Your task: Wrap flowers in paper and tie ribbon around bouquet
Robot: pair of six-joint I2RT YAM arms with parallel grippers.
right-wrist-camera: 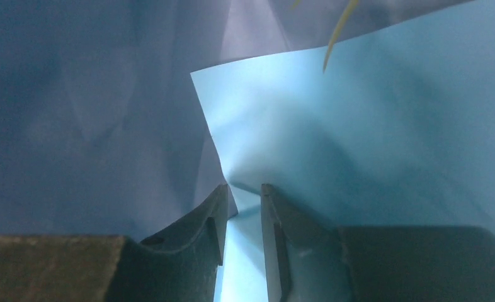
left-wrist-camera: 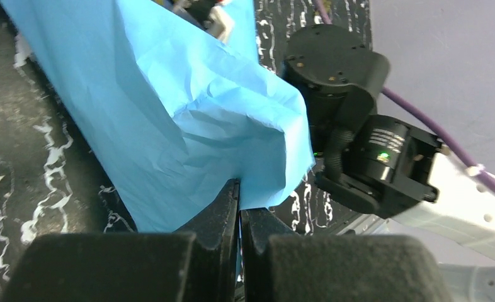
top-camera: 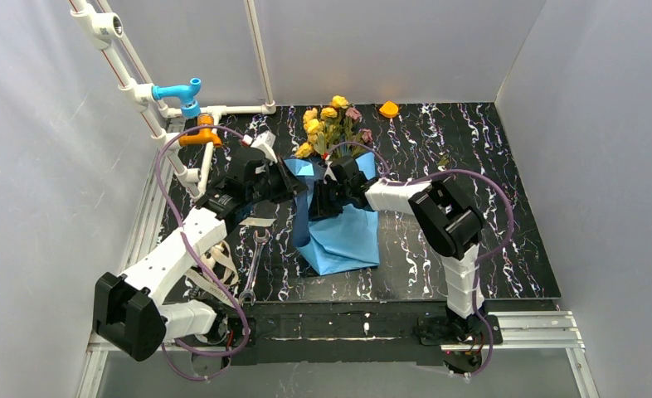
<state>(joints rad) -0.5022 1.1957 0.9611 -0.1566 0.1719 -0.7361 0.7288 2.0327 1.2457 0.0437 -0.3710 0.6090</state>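
Note:
The flowers, yellow with a few pink heads, stick out at the far end of the light blue paper, which lies folded over their stems on the black mat. My left gripper is shut on a raised flap of the paper, pinched thin between its fingertips. My right gripper faces it from the right, its jaws part open around a gathered fold of paper, a narrow gap left between them. A thin stem shows above. The beige ribbon lies loose at the left.
A metal wrench lies beside the ribbon, near the left arm. White pipes with blue and orange fittings run along the back left. An orange object sits by the back wall. The right arm's wrist is close behind the paper.

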